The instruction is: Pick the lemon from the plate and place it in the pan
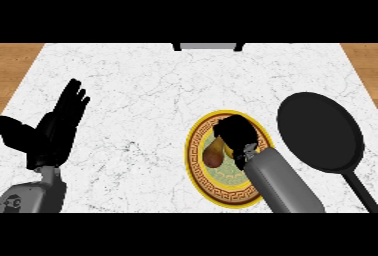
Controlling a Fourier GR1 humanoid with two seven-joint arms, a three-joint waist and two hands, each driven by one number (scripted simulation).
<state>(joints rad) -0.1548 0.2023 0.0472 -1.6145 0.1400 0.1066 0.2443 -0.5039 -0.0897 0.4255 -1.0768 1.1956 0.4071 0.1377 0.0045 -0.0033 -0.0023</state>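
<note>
Hovering over the plate [225, 199], our right hand [238, 132] has the lemon [213, 156] just at its left; whether it grips, we cannot tell.

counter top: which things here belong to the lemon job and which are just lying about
For the job: lemon, plate under it, pan, right hand over the plate.
Lying about: grey object at the counter's far edge; left hand, resting open at left.
</note>
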